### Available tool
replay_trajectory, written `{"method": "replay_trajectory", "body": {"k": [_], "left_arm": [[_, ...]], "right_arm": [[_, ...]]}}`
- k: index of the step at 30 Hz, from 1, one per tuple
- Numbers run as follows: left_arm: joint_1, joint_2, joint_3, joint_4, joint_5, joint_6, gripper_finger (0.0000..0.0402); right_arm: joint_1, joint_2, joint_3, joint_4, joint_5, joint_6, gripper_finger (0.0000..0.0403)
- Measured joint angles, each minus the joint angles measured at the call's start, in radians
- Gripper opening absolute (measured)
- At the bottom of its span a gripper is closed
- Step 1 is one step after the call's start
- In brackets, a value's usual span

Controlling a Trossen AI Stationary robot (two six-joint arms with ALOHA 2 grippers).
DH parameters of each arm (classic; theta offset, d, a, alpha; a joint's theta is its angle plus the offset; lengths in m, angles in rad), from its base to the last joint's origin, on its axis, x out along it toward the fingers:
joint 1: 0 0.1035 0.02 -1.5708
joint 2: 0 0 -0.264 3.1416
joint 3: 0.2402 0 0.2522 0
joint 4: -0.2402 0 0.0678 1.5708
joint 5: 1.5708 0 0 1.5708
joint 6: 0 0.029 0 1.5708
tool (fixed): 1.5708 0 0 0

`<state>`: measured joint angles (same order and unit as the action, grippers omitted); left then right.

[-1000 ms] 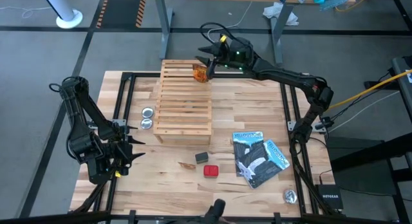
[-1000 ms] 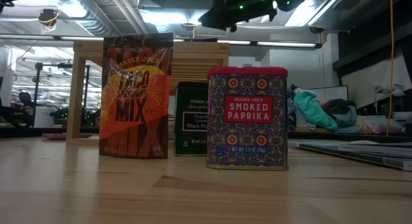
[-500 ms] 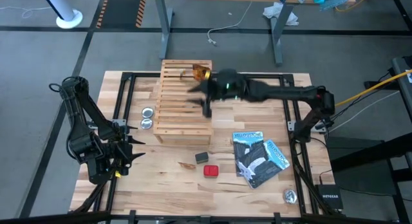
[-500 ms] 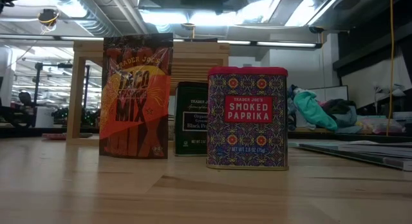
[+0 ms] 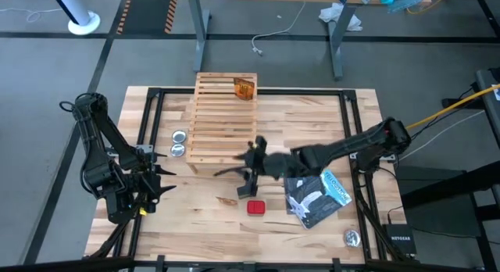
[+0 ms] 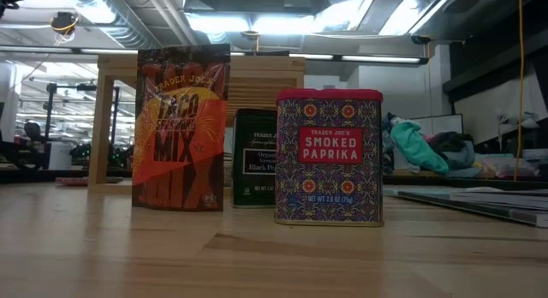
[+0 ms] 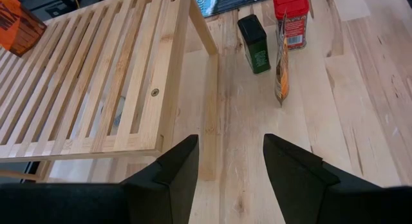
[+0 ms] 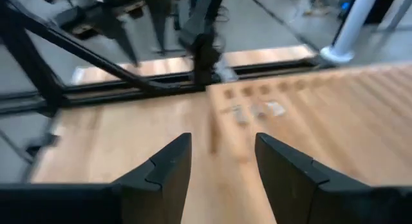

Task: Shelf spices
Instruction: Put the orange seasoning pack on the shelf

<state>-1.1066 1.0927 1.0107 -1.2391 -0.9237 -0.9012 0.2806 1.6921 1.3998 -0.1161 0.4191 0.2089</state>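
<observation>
The shelf [image 5: 223, 119] stands on its legs on the table, and one orange packet [image 5: 244, 88] rests on the slats at its far right corner. In front of the shelf's near right corner stand a red box [image 5: 255, 207], a dark box [image 7: 254, 34] and a second orange packet [image 5: 227, 200], each upright on its base in the low view. My right gripper [image 5: 238, 178] hangs open in the air just above these, blurred, with nothing between its fingers [image 8: 222, 159]. My left gripper [image 5: 162, 182] waits open near the table's left edge.
Two round silver tins [image 5: 179, 143] lie left of the shelf, and a third [image 5: 352, 238] sits at the near right corner. Blue-and-black booklets [image 5: 312, 192] lie right of the red box. Bare wood stretches along the near edge.
My right gripper has swung from the shelf's far right corner, where the orange packet stays, across the shelf toward the table's near edge and a little down. It now hangs over the spices in front of the shelf. Its wrist has turned on the way.
</observation>
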Motion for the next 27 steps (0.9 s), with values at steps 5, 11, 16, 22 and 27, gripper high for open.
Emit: {"method": "replay_trajectory", "body": {"k": [5,11,16,22,27], "left_arm": [[0.0,0.0,0.0,0.0,0.0,0.0,0.0169],[0.0,0.0,0.0,0.0,0.0,0.0,0.0169],[0.0,0.0,0.0,-0.001,0.0,0.0,0.0169],[0.0,0.0,0.0,-0.001,0.0,0.0,0.0169],[0.0,0.0,0.0,-0.001,0.0,0.0,0.0169]], "right_arm": [[0.064,0.106,-0.08,0.196,0.029,0.116,0.0177],[0.098,0.205,-0.087,0.309,0.051,0.203,0.0177],[0.099,0.237,-0.087,0.322,0.02,0.313,0.0177],[0.109,0.271,-0.087,0.342,-0.012,0.376,0.0177],[0.134,0.287,-0.087,0.333,-0.008,0.393,0.0177]]}}
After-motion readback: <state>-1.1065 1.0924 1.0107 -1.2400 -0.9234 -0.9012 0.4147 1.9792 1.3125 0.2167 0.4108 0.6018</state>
